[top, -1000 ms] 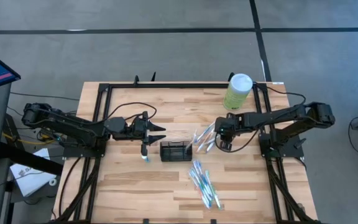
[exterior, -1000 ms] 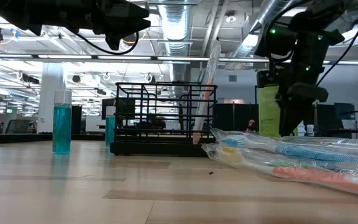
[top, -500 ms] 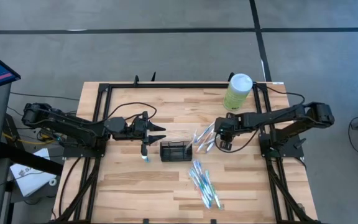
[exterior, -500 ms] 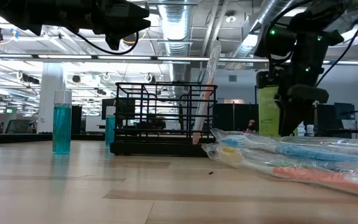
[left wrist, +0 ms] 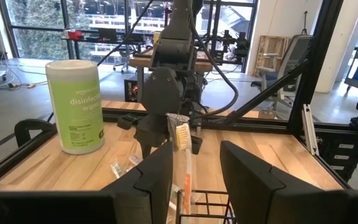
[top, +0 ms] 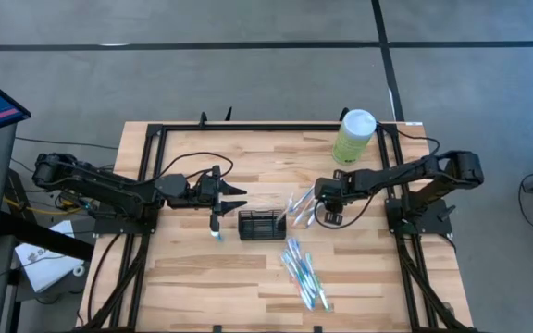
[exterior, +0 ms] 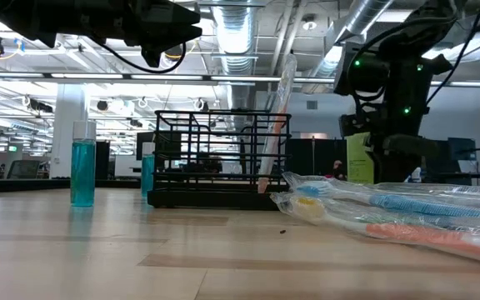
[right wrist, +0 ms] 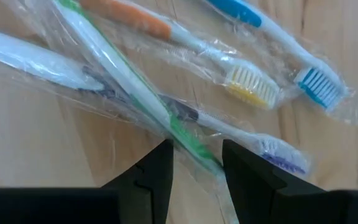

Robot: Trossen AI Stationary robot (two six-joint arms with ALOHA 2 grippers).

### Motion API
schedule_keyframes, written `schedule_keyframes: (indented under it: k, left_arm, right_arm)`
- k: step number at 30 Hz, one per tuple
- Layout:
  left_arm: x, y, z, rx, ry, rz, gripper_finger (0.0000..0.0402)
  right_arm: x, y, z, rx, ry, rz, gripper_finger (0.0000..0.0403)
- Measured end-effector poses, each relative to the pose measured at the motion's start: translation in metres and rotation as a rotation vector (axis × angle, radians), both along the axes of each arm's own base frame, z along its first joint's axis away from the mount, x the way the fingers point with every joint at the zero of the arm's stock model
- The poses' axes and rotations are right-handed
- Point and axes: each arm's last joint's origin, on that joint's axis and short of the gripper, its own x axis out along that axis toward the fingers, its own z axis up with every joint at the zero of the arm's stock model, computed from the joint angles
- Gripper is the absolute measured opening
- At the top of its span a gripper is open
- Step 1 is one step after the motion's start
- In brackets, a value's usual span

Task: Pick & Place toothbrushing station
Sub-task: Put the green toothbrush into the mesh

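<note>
The black wire-mesh holder (top: 262, 224) stands on the table's middle, with one wrapped orange-handled toothbrush (exterior: 277, 125) upright in it, leaning on its rim. My left gripper (top: 239, 196) is open and empty, hovering just left of the holder and facing it (left wrist: 194, 186). My right gripper (top: 325, 215) is open and points down over a pile of wrapped toothbrushes (top: 302, 208) right of the holder. In the right wrist view its fingers (right wrist: 197, 168) stand on either side of a green-handled toothbrush (right wrist: 126, 78). I cannot tell whether they touch it.
A second pile of wrapped toothbrushes (top: 303, 273) lies nearer the front edge. A small teal bottle (top: 216, 231) stands left of the holder, below my left gripper. A tall pale-green canister with a white lid (top: 353, 137) stands at the far right. A black frame (top: 248, 127) rims the table.
My right gripper has moved down a little toward the table, over the toothbrush pile beside the holder.
</note>
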Motion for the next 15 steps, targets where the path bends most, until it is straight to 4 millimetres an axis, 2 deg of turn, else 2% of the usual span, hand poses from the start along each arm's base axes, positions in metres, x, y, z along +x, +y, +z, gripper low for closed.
schedule_keyframes:
  k: [4,8,15]
  left_arm:
    - [0.0,0.0,0.0,0.0,0.0,0.001,0.0127]
    - [0.0,0.0001,0.0,0.0,0.0,0.005,0.0127]
    - [0.0,0.0001,0.0,0.0,0.0,0.004,0.0127]
  right_arm:
    - [-0.0002,0.0,0.0,-0.001,0.002,0.002,0.0095]
    - [-0.0006,0.0,-0.0001,-0.003,0.008,0.014,0.0021]
    - [-0.001,0.0012,0.0001,-0.009,0.013,0.017,0.0008]
